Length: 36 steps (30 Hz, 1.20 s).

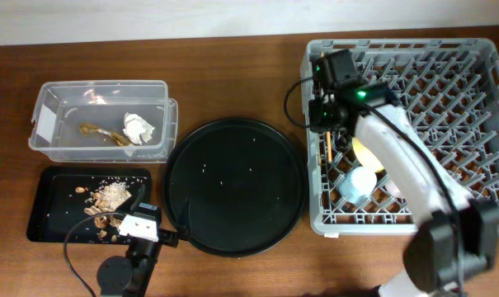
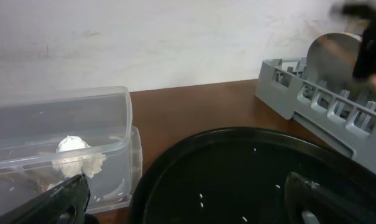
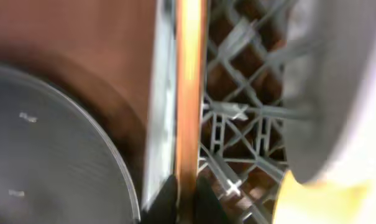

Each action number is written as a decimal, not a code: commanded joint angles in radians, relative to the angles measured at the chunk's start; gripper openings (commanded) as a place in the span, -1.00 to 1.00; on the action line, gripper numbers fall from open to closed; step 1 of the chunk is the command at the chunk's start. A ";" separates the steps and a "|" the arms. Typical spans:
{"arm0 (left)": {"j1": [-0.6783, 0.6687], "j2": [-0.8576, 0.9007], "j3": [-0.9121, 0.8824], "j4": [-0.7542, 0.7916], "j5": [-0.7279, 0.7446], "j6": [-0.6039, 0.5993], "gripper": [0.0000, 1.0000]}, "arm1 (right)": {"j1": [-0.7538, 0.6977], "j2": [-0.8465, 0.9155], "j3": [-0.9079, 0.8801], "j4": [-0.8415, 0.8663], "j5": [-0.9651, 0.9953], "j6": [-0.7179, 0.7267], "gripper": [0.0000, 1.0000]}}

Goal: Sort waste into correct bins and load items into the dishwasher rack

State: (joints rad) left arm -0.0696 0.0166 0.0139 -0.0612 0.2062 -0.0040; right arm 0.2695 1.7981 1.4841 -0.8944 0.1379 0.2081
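A: Entry one, right fingers?
B: Clamped on a wooden chopstick that runs ahead of them along the grey rack wall. Grey plate and yellow bowl lie beside.
A: Entry two, left fingers?
B: Spread wide, empty. Round black tray lies ahead between them. Clear box with tissue is ahead-left.

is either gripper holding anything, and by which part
The right gripper pinches a wooden chopstick near its middle, over the rack. The left gripper is open, holding nothing.
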 commanded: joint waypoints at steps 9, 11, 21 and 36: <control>0.007 -0.003 -0.003 -0.003 0.008 -0.006 0.98 | 0.148 -0.454 0.055 -0.119 -0.048 -0.016 0.22; 0.007 -0.003 -0.003 -0.003 0.008 -0.006 0.99 | 0.219 -0.573 0.055 -0.140 -0.060 -0.016 0.97; 0.007 -0.003 -0.003 -0.003 0.008 -0.006 0.99 | 0.298 -0.855 0.055 -0.320 0.002 -0.017 0.97; 0.007 -0.003 -0.003 -0.003 0.008 -0.006 0.99 | -0.139 -1.653 -0.902 0.171 -0.293 -0.080 0.97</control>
State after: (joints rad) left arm -0.0696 0.0166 0.0139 -0.0624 0.2058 -0.0040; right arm 0.1562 0.2428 0.7311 -0.7765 -0.0296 0.1310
